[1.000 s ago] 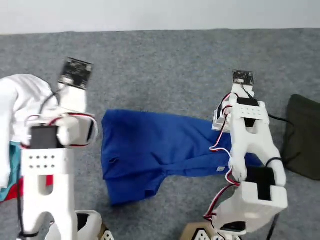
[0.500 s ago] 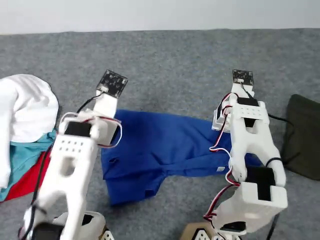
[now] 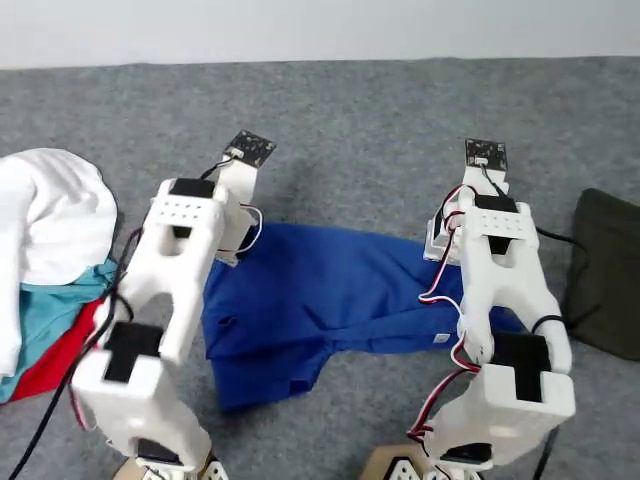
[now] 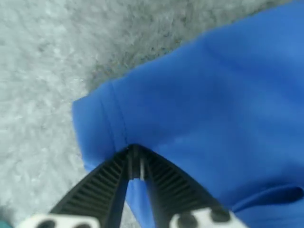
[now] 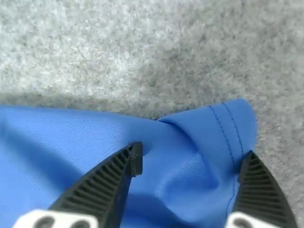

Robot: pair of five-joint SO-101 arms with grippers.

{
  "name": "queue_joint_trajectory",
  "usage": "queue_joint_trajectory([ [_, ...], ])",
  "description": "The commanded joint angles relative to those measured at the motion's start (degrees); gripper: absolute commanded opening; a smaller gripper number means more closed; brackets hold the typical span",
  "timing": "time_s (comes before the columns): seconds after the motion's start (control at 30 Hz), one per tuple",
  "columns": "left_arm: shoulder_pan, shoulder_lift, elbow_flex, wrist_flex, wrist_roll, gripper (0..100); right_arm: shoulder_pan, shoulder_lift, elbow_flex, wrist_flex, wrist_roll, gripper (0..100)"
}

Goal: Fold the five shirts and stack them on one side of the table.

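left jaws closed, perhaps touching shirt (image 4: 213,95); right apart

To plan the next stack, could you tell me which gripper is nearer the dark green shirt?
Right. The right gripper hangs over the end of the blue shirt nearest the dark green shirt; the left gripper is at its opposite end.
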Motion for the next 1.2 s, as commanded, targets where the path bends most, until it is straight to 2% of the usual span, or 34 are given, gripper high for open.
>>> queue_joint_trajectory([
  [0.0, 0.0, 4.13, -6.99, 2.81, 0.44, 0, 0.04, -3.82, -0.62, -0.4, -0.53, 32.8],
  [0.27, -1.05, 13.98, -15.6, 8.44, 0.44, 0, 0.48, -3.21, -0.62, -0.92, -0.44, 32.8],
  [0.53, -6.95, 16.35, -17.36, 11.69, 0.44, 0, 8.57, -1.54, -0.7, -6.99, -0.09, 32.8],
  [0.67, -7.21, 16.0, -17.36, 11.69, 0.44, 0, 9.98, -0.13, -0.97, -6.46, 1.05, 32.8],
  [0.93, -7.3, 16.35, -17.27, 11.78, 0.44, 0, 4.26, -6.9, -2.29, 0.4, 0.62, 32.8],
  [1.17, -6.77, 16.0, -17.27, 11.69, 0.44, 0, 1.71, -2.07, -2.46, -5.76, 0.97, 32.8],
])
